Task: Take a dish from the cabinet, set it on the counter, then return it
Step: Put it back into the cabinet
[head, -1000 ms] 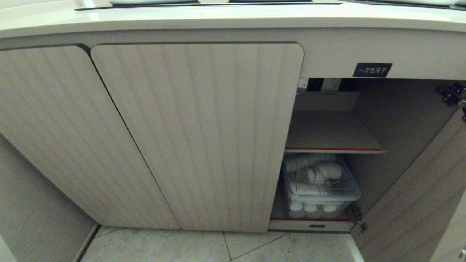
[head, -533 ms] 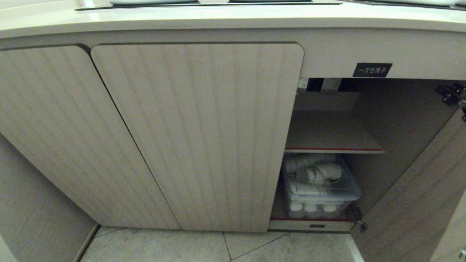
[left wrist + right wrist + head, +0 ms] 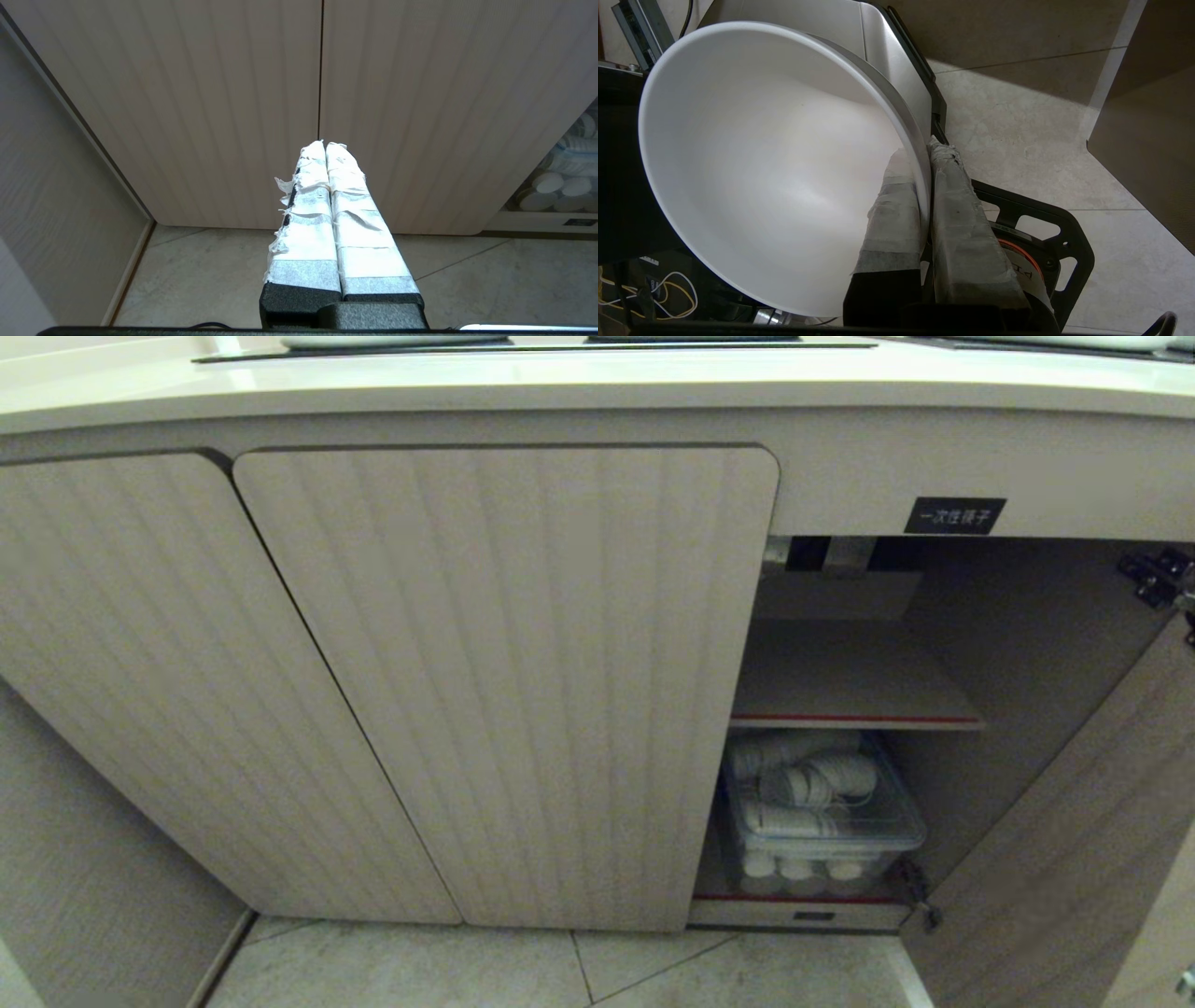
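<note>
One cabinet [image 3: 504, 681] door open, tiled floor [image 3: 467, 971], right end effector [image 3: 924, 154] pinching dish [image 3: 761, 163] rim.

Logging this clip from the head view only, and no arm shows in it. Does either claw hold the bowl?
Observer: Yes. The right claw is shut on the white bowl, pinching its rim, one finger inside and one outside.
Operator: Is it near the cabinet?
Observer: The right wrist view shows floor tiles and part of the robot's base beneath the bowl, no shelf.
Operator: And the left claw?
Observer: The left claw is shut and empty, pointing at the seam between two closed ribbed doors.
</note>
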